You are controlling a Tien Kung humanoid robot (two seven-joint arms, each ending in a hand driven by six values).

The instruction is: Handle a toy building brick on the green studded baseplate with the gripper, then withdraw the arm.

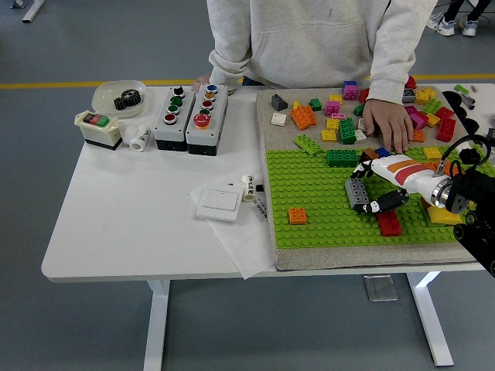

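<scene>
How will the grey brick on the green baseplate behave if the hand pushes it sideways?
The grey brick looks like stiff moulded plastic, so it should not bend. It seems seated on the studs of the green baseplate, so it probably resists sliding. Its low, flat shape makes rolling unlikely. The right hand is at it.

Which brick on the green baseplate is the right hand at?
The grey brick on the green baseplate: the right hand brackets it. The orange brick and red brick sit apart.
</scene>
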